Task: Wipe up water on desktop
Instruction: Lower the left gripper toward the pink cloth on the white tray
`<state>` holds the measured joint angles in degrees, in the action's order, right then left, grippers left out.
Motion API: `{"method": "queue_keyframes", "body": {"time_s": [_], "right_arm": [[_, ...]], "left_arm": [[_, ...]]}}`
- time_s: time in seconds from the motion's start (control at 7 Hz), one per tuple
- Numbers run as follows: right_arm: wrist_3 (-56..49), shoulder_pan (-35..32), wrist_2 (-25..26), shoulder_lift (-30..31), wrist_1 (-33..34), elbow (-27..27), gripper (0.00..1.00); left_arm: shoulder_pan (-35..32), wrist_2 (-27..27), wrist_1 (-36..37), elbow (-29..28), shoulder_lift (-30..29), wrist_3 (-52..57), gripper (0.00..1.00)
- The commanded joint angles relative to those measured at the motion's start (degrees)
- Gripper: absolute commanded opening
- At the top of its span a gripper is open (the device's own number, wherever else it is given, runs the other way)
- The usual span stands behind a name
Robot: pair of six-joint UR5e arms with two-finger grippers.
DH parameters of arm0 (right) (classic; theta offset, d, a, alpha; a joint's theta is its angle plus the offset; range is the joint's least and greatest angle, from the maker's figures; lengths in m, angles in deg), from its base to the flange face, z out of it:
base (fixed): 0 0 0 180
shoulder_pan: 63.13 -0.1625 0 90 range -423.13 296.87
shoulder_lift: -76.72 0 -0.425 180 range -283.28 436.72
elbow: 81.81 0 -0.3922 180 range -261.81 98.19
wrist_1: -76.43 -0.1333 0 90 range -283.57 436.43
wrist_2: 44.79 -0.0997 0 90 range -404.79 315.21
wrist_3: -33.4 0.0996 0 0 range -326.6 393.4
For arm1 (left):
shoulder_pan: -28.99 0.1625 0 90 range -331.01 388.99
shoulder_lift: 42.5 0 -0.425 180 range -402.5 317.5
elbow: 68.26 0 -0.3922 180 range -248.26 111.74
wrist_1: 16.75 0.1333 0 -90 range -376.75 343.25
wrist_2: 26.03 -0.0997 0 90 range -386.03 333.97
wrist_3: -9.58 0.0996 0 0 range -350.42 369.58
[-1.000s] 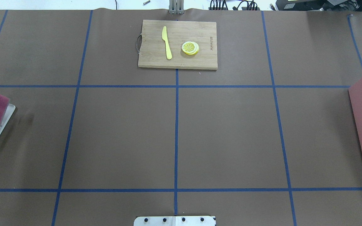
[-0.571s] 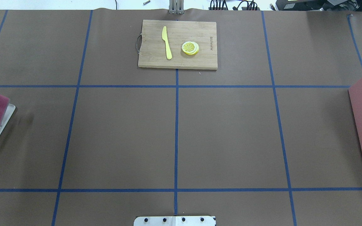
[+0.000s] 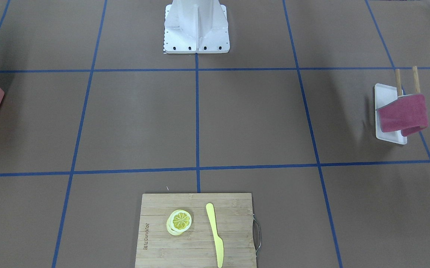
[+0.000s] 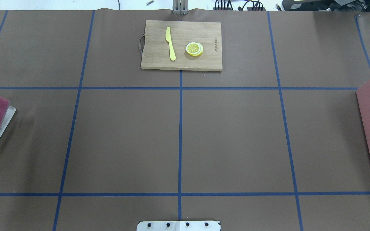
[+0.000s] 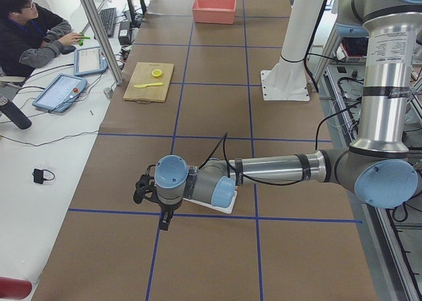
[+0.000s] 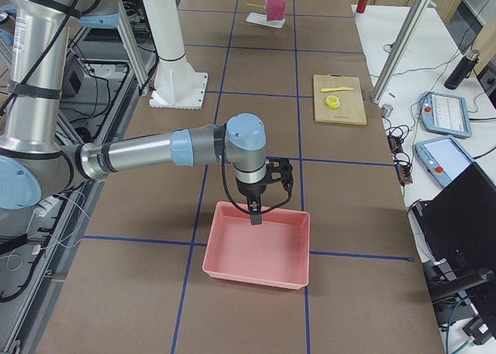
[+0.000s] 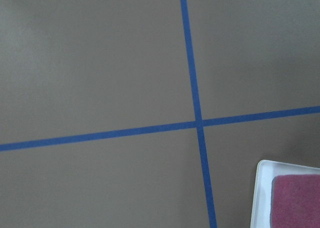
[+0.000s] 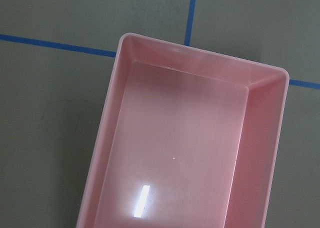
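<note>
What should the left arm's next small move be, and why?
Probably slide the left tool sideways until it is centred over the red cloth on the white tray. In the left wrist view the cloth shows only at the lower right corner, so the tool looks offset from it, and wiping the desktop needs that cloth first.

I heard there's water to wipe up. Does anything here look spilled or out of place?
No puddle shows on the tabletop. The one odd thing is a faint curved outline on it beside the pink bin; whether that is water or a dried mark, I cannot tell.
</note>
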<state>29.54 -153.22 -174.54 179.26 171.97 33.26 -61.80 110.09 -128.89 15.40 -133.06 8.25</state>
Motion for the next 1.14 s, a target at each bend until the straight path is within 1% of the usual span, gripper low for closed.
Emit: {"method": "queue_keyframes", "body": {"time_s": [0.0,0.29,0.43,0.57,0.71,0.86,1.0], "right_arm": [[0.34,0.0,0.02,-0.15,-0.01,-0.02,1.0],[0.25,0.0,-0.07,-0.32,-0.01,0.24,1.0],[0.25,0.0,-0.07,-0.58,-0.01,0.24,1.0],[0.34,0.0,-0.07,-0.76,-0.09,0.42,1.0],[0.6,0.0,-0.07,-0.68,-2.01,0.25,1.0],[0.69,0.0,-0.07,-0.68,-2.37,-0.1,1.0],[0.78,0.0,-0.15,-0.59,-2.38,-0.02,1.0]], "left_arm": [[0.0,-0.15,-3.78,-1.04,-0.49,-0.33,0.99],[0.0,-0.07,-11.83,-0.69,-0.14,-0.59,0.99],[0.0,-0.07,-13.26,-0.61,-0.57,-1.64,0.98],[1.22,-0.24,-14.85,-0.69,-2.84,-1.3,0.98],[2.1,0.02,-15.21,-0.35,-2.95,-2.26,0.98],[2.37,0.8,-15.3,-0.26,-2.52,-6.96,0.99],[5.33,1.86,-15.21,-0.25,-2.25,-9.36,0.99]]}}
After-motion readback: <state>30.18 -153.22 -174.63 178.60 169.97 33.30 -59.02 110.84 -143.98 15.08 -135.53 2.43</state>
